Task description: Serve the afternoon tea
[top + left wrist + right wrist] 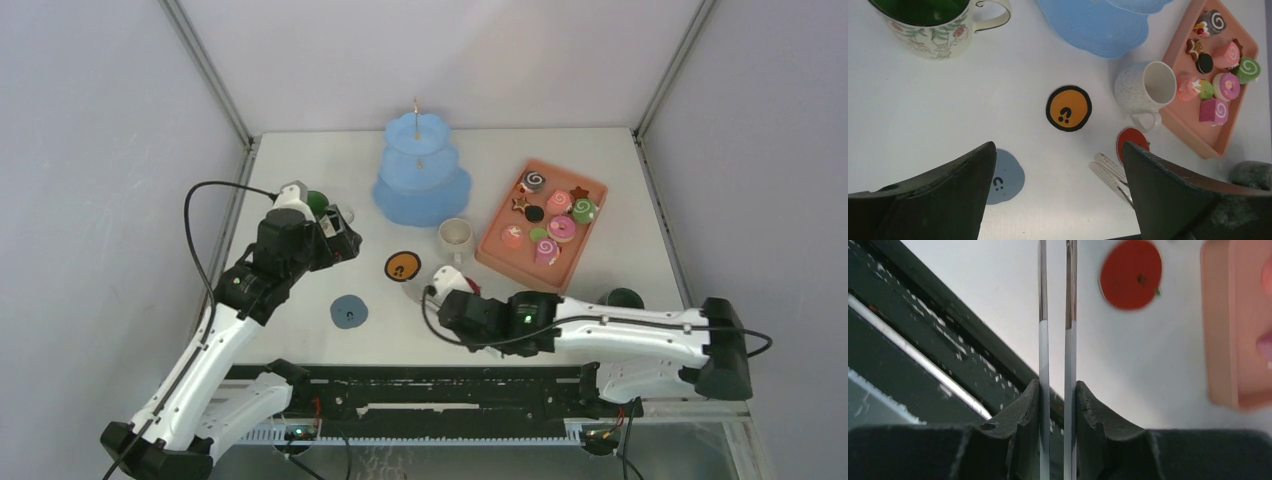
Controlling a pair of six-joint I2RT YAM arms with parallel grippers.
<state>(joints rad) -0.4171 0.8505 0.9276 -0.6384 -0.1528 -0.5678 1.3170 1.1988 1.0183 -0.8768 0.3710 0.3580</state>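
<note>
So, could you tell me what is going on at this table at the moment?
Afternoon tea is being set out. The right end effector is shut on metal tongs, their tips near the red coaster beside the salmon tray. The pastries all lie in that tray; none is on the blue tiered stand yet. The left end effector is open and empty, hovering near the green mug. The cream mug stands beside the tray.

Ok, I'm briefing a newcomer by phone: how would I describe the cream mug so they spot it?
Start at the blue tiered stand at the back. Between its base and the salmon tray stands the cream mug. It alone is pale and speckled with a white inside; the floral mug is green inside.
</note>
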